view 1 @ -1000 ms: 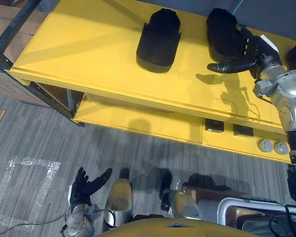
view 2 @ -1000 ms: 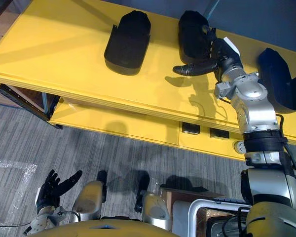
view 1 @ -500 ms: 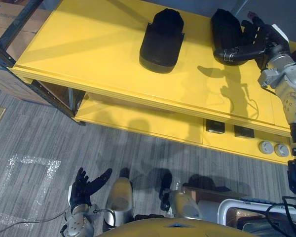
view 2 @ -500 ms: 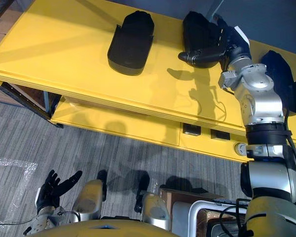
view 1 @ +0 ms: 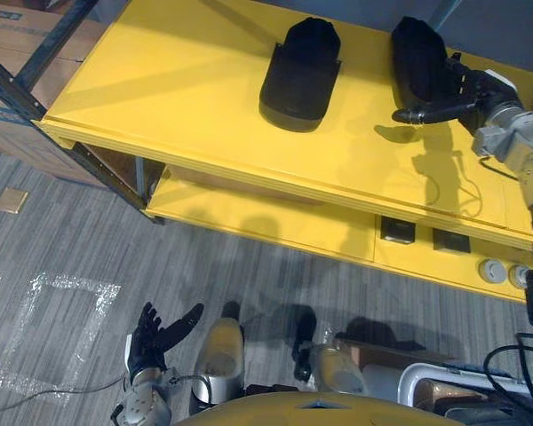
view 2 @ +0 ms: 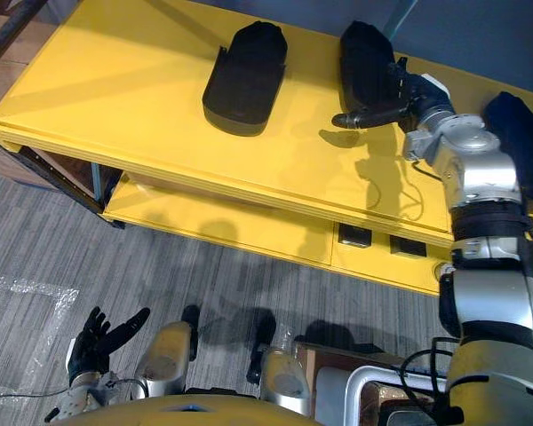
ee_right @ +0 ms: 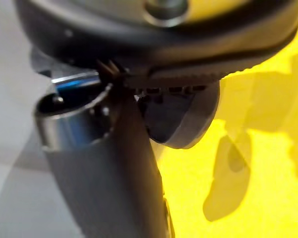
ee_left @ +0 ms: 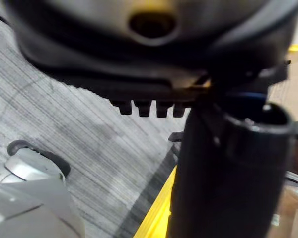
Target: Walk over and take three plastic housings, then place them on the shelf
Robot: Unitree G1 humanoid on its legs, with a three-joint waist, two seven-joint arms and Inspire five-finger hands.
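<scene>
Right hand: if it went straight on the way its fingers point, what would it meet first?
The middle housing, directly ahead of the right hand on the yellow shelf. The hand looks close against its side, though contact is unclear.

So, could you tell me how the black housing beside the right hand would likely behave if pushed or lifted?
The housing looks like a hollow moulded shell, so probably stiff and light for its size. Lying flat on the smooth yellow shelf, it would likely slide rather than roll if the right hand pushed it.
</scene>
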